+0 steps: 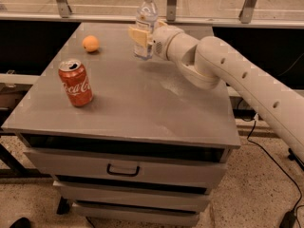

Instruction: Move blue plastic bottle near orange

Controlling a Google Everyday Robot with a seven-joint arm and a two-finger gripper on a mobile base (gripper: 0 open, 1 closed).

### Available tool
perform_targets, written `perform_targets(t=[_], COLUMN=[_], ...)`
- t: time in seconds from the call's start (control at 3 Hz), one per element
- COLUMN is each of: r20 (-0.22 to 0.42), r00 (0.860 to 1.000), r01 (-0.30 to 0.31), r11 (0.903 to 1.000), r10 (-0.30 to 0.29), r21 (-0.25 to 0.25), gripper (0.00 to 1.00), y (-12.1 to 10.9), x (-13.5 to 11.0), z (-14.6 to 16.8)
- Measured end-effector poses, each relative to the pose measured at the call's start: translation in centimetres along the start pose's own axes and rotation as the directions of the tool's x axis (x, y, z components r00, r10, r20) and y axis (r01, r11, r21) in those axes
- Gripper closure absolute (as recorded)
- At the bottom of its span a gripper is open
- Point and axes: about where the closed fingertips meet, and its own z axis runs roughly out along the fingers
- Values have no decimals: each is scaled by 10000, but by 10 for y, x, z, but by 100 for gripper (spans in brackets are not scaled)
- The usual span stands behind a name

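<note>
Just to the right of the small round orange fruit (90,43), as the camera sees it, we find the tall, clear blue plastic bottle (146,14) with its white cap. It is held upright at about the same depth just above the grey metal worktop (142,113), with a bare gap between the two. The tool (145,36) at the end of the white jointed arm (228,65) is pinching the bottle around its labelled middle, one beige finger (137,34) showing on the side that faces the orange. The base does not rest on the worktop but hangs just above it. We judge that only a short way toward the orange is left. Several things could go wrong from here. The grip sits mid-body on a thin, smooth wall, so the bottle could slip or tilt. If it is carried too low, the base may catch and tip it. An overshoot would knock the orange, which would roll freely. Letting go before the base is flat could topple so tall a thing. The red Coca-Cola can (75,83), in front of the orange and nearer the camera, stands well apart from the path.
</note>
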Motion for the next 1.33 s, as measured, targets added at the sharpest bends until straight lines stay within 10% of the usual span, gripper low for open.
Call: perform_targets(t=[0.33, 0.67, 1.0, 1.33], r20=[364, 203, -166, -417], r00=[9983, 9925, 9836, 9825], r01=[492, 1216, 1650, 1566], r11=[9913, 9625, 9343, 9261], r10=[-451, -1203, -1793, -1816], r21=[-1224, -2425, -3160, -3433], gripper=[100, 100, 100, 100], y=[16, 29, 36, 40], x=[-14, -12, 4, 22], z=[48, 90, 113, 124])
